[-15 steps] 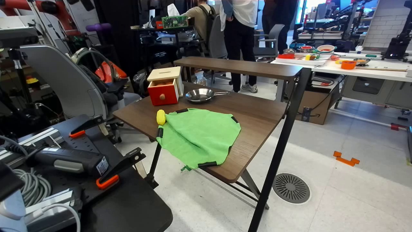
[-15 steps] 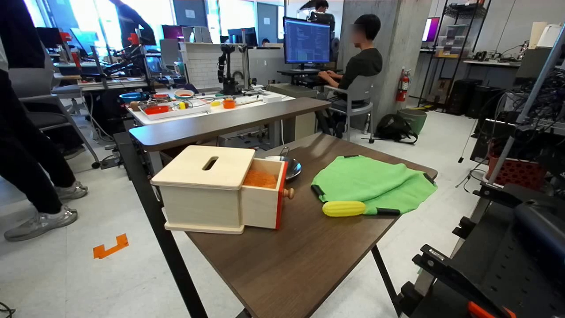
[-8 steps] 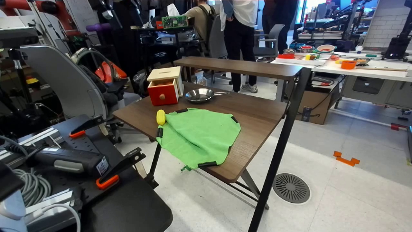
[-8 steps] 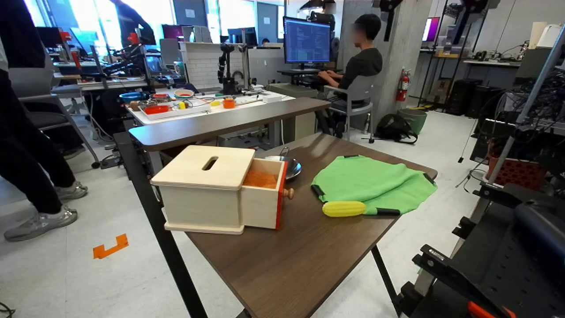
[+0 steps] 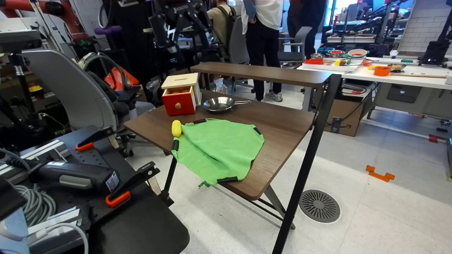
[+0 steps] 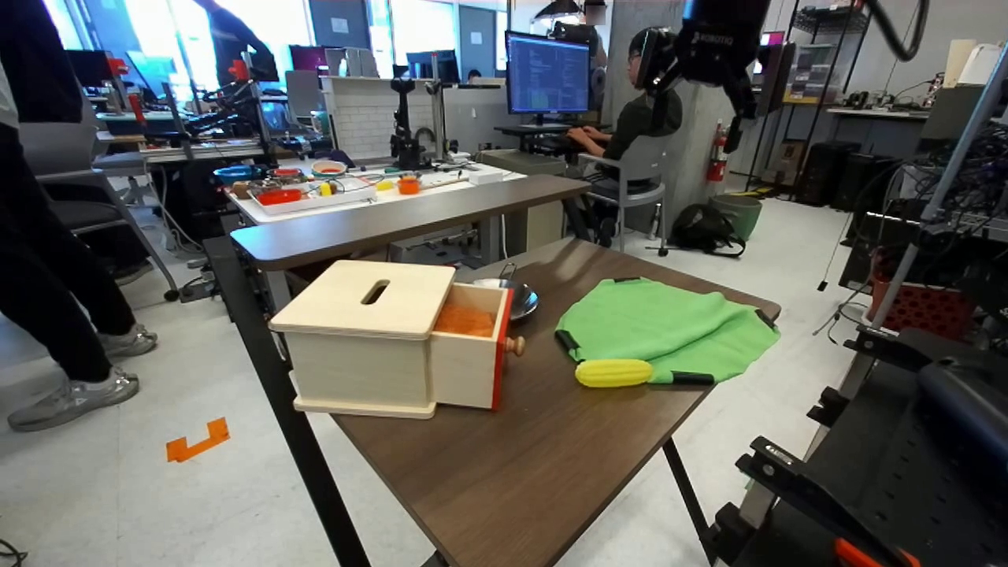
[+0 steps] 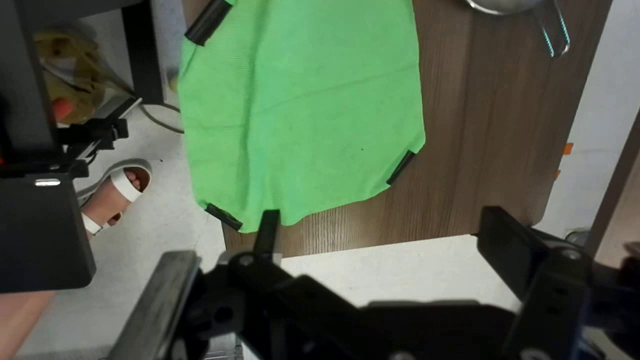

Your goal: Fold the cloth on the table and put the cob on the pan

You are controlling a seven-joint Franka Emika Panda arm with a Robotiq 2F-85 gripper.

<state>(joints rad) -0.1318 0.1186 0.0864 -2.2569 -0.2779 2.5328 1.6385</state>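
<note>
The green cloth lies spread with a few creases on the brown table, black patches at its corners, one side reaching the table's edge. Beside one corner rests the yellow cob; it is out of the wrist view. The silvery pan sits beyond the cloth, its handle pointing away from the box; the wrist view catches only part of the pan. My gripper hangs high above the table, open wide, nothing between its fingers. In both exterior views it shows near the top, well apart from the cloth.
A wooden box with its red-fronted drawer pulled out stands near the pan. A raised shelf runs along one side of the table on black posts. A black bench with clamps stands close by.
The gripper has come into both exterior views from the top and moved lower, over toward the table. Cloth, cob, pan and box have stayed put.
</note>
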